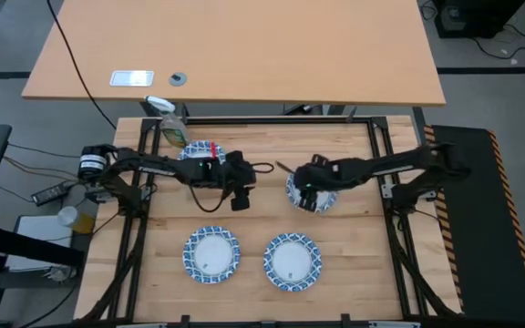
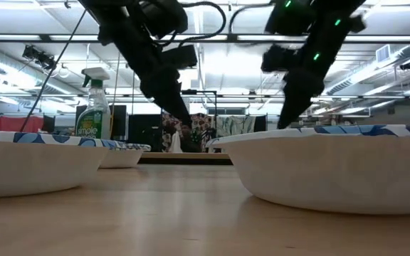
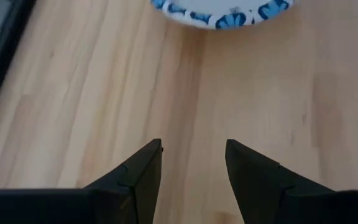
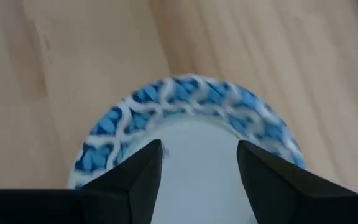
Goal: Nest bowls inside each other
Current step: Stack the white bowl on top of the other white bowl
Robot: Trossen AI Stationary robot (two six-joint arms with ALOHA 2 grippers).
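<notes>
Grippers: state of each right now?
Left tool: open, empty, over bare table.
Right tool: open, holding nothing, over a bowl.

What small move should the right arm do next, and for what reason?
Probably lower the right gripper and close on the bowl under it. Its fingers stand open above that bowl's white centre, holding nothing, and the bowls lie apart, not nested. The left gripper hangs open over bare wood.

Bowls (image 1: 292,262) — white centres, blue-and-white patterned rims — on light wood table (image 1: 354,232).
</notes>
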